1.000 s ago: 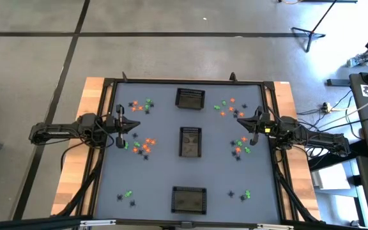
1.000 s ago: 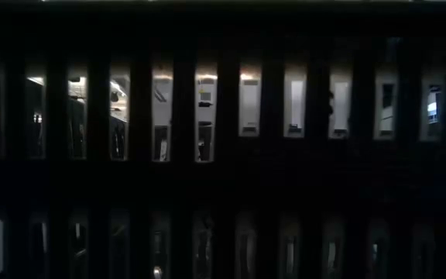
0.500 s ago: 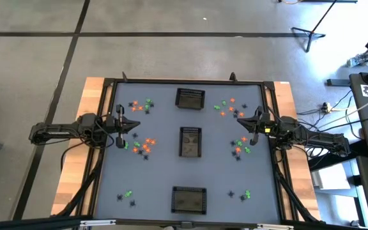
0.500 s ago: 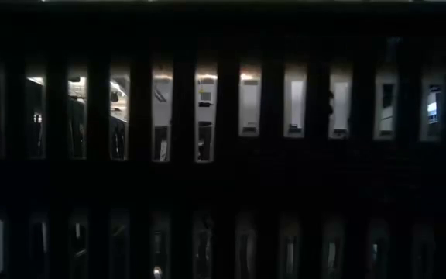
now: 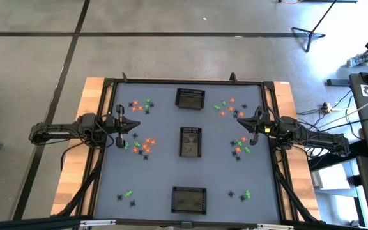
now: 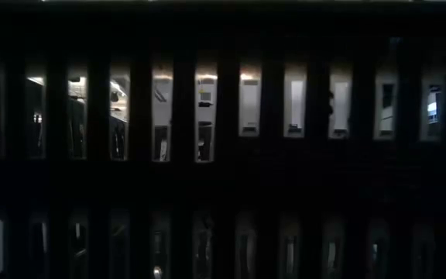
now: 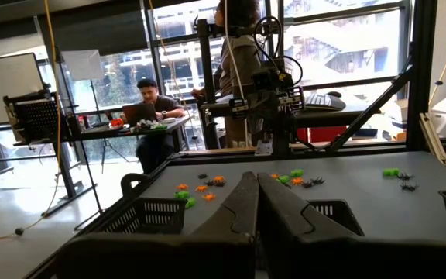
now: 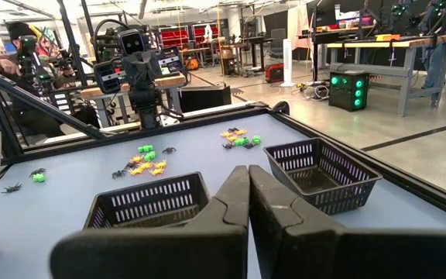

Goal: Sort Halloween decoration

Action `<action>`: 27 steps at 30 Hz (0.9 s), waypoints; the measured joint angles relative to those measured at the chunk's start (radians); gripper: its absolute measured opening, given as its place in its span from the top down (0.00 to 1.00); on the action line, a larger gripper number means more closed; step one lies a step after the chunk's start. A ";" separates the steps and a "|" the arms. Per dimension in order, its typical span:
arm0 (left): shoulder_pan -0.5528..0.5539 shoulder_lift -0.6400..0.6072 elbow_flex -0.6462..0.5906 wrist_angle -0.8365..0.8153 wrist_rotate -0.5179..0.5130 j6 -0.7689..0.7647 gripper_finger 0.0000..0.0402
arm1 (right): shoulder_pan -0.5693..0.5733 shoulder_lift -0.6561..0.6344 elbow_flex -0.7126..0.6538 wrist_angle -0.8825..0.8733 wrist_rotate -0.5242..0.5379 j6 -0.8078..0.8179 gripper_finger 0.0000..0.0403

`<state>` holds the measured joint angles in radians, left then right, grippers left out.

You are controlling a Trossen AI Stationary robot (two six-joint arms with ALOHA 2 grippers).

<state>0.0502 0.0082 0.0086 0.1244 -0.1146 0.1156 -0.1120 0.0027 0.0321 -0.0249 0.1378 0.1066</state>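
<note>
The Halloween decoration lies in small orange, green and black clusters on the grey table. Left clusters sit at the back (image 5: 140, 105), middle (image 5: 142, 145) and front (image 5: 126, 196). Right clusters mirror them at the back (image 5: 227, 107), middle (image 5: 240, 145) and front (image 5: 241, 193). My left gripper (image 5: 134, 125) hovers at the left edge between two clusters, shut and holding nothing (image 7: 252, 194). Opposite it, at the right edge, my right gripper (image 5: 244, 125) is also shut on nothing (image 8: 246, 182).
Three black mesh baskets stand in a line down the table's middle: back (image 5: 190, 98), centre (image 5: 190, 141) and front (image 5: 189, 199). A black frame (image 5: 184, 82) rims the table. The low view is blocked by dark mesh (image 6: 223, 178). People (image 7: 149, 93) are beyond the table.
</note>
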 joint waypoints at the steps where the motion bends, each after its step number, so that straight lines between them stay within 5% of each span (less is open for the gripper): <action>1: 0.000 0.000 0.000 0.000 0.000 0.000 1.00 | 0.000 0.000 0.000 0.000 0.000 0.000 0.99; 17: 0.000 0.000 0.000 0.000 0.000 0.000 1.00 | 0.000 0.000 -0.001 0.255 0.010 -0.061 0.99; 27: 0.000 0.000 0.000 0.000 0.000 0.000 1.00 | 0.000 0.000 -0.001 0.262 -0.036 0.087 0.99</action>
<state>0.0498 0.0079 0.0086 0.1242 -0.1146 0.1154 -0.1116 0.0025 0.0315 0.2371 0.1020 0.1936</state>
